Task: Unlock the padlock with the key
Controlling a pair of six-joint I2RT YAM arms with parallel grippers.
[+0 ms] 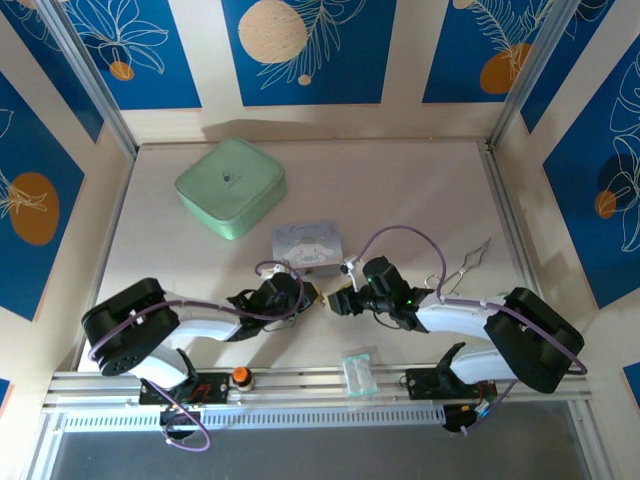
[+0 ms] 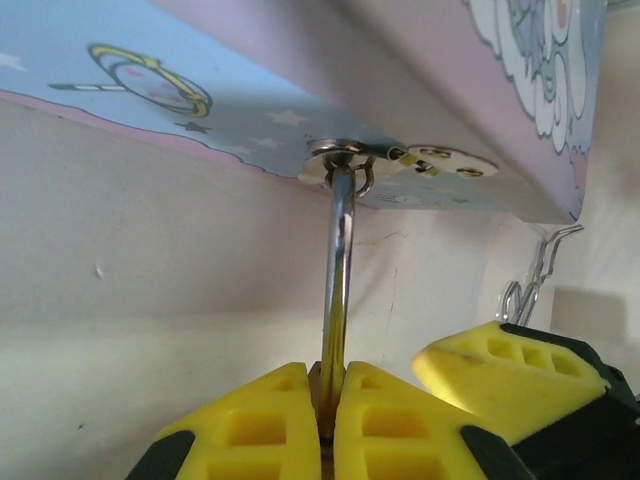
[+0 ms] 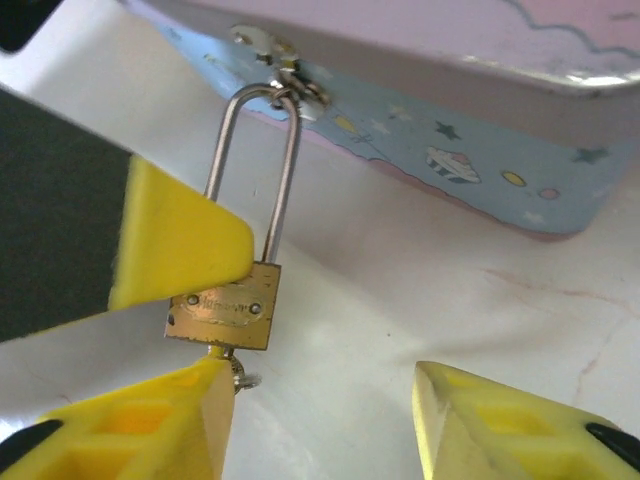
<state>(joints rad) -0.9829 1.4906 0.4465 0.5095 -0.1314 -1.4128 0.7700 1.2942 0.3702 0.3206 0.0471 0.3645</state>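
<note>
The brass padlock [image 3: 225, 305] hangs by its silver shackle [image 3: 285, 170] from the hasp of the pastel-blue cartoon tin [image 3: 480, 150]. My left gripper [image 2: 335, 375] is shut on the padlock's shackle, which rises from its jaws to the hasp [image 2: 345, 152]. A small silvery bit, apparently the key [image 3: 240, 376], sticks out under the padlock's bottom, touching my right gripper's left finger [image 3: 160, 425]. My right gripper [image 3: 320, 420] is open, with nothing between its fingers. From above, both grippers meet at the padlock [image 1: 323, 297] in front of the tin [image 1: 308, 243].
A mint-green case [image 1: 231, 187] lies at the back left. A bent wire piece with loops [image 1: 465, 268] lies behind the right arm. A small clear plastic box [image 1: 359, 372] sits by the near rail.
</note>
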